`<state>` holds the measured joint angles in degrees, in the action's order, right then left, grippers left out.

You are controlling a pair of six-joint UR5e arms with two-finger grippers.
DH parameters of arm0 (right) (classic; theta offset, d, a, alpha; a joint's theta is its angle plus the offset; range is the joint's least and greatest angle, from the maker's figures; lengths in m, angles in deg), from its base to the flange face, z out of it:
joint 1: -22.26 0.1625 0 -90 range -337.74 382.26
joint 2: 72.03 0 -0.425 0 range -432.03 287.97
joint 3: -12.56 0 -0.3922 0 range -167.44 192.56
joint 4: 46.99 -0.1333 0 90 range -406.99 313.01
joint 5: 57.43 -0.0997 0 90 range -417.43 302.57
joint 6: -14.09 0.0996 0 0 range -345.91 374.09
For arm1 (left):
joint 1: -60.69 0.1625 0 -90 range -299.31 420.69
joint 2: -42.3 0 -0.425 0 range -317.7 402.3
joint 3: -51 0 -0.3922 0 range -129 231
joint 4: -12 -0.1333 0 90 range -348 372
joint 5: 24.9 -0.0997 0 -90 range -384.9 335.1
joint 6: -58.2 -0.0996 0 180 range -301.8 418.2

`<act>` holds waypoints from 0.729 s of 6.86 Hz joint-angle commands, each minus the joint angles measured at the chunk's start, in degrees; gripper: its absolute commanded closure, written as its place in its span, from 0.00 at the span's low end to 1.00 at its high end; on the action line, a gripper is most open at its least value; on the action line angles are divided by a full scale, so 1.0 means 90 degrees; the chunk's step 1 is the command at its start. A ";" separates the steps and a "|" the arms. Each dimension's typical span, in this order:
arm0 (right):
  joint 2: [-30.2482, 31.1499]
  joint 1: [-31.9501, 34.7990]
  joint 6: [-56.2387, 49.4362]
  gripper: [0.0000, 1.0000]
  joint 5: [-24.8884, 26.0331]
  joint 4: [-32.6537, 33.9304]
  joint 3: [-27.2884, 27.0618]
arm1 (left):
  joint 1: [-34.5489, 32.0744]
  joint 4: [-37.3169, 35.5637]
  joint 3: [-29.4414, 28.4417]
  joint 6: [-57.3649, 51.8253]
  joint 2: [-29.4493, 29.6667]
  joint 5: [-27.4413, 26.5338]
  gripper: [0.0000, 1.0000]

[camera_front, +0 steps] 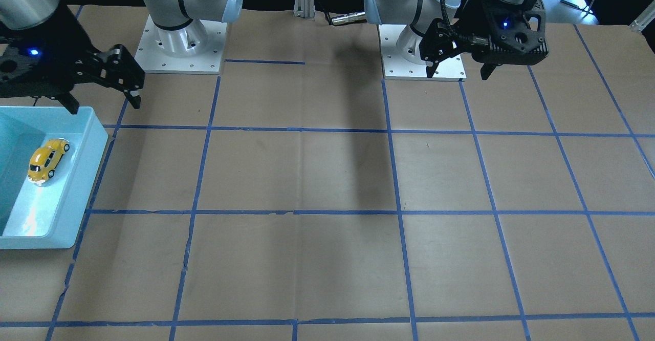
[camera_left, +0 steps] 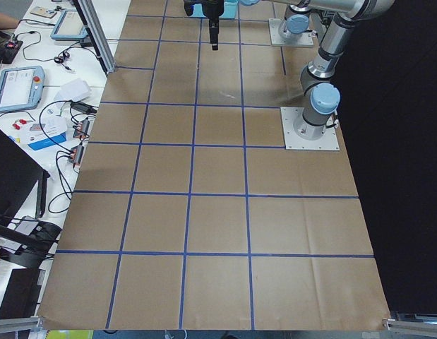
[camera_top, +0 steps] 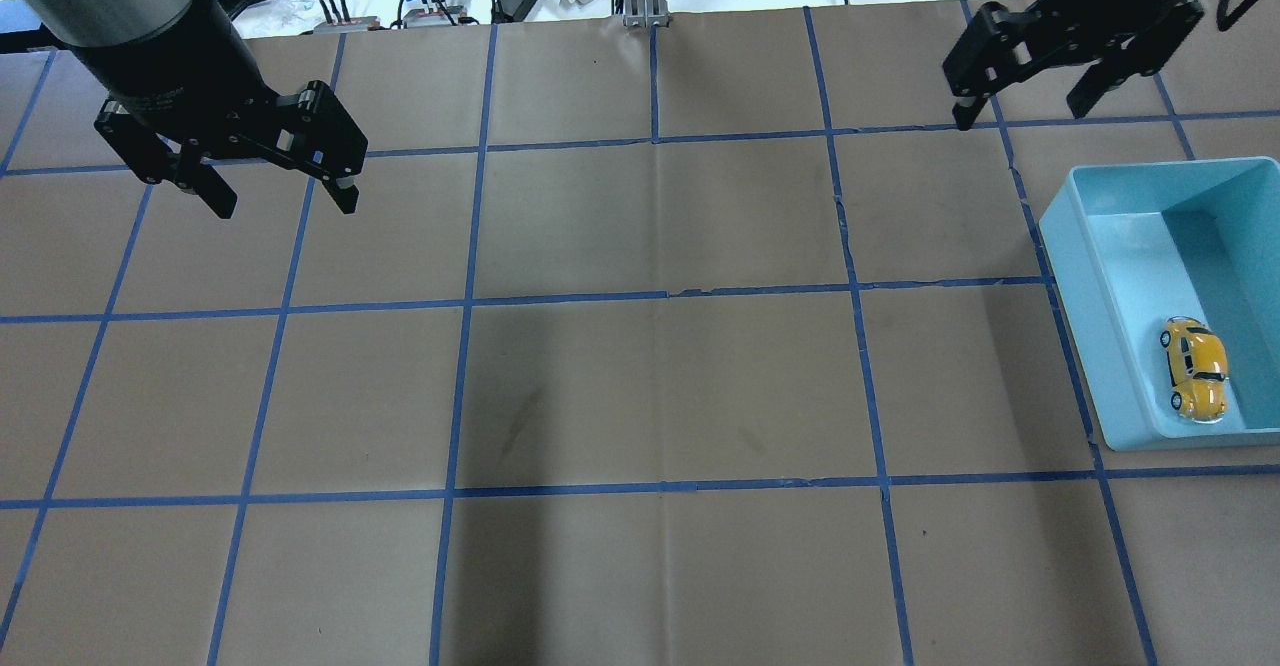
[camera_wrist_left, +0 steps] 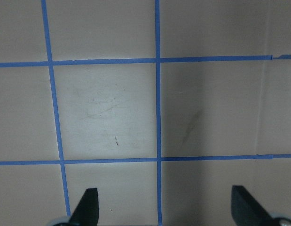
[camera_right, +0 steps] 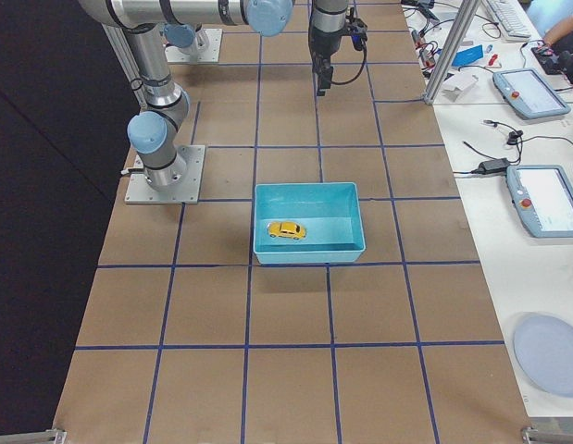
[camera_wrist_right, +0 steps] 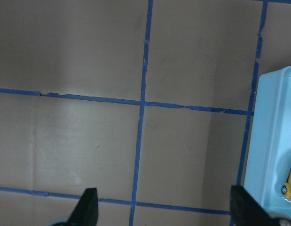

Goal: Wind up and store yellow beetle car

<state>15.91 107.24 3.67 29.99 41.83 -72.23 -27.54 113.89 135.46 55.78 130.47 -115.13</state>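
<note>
The yellow beetle car (camera_top: 1194,369) sits on its wheels in the teal bin (camera_top: 1075,316), by the wall nearest me, so with my right claw (camera_top: 1020,116) and left claw (camera_top: 285,208) both spread empty above the worktop (camera_top: 660,386), I'd judge it stored and avoid bumping the bin.

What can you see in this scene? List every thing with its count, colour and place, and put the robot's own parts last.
yellow beetle car: 1, yellow, on its wheels inside the bin
bin: 1, light blue, on the table at the robot's right
table: 1, covered in brown paper
tape lines: many, blue, a grid across the table
control tablets: 2, grey, on the white side desk
round plate: 1, pale grey, on the side desk
left gripper: 1, black, open, raised over bare table
right gripper: 1, black, open, raised near the bin
</note>
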 commanded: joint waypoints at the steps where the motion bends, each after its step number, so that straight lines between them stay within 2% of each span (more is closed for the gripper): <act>1: 0.0102 0.0225 0.0493 0.00 -0.0016 0.0502 -0.0276 | -0.0001 0.0016 0.0000 -0.0024 -0.0021 -0.0004 0.00; 3: 0.0025 0.0681 0.1282 0.00 0.0052 0.0570 -0.0237 | -0.0010 0.0026 0.0009 -0.0034 -0.0021 -0.0004 0.00; 5: 0.0024 0.0743 0.1207 0.00 0.0082 0.0483 -0.0179 | -0.0001 0.0036 0.0019 -0.0170 -0.0051 -0.0004 0.00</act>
<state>16.11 113.43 14.32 30.53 46.63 -74.21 -27.58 114.17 135.63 55.00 130.19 -115.16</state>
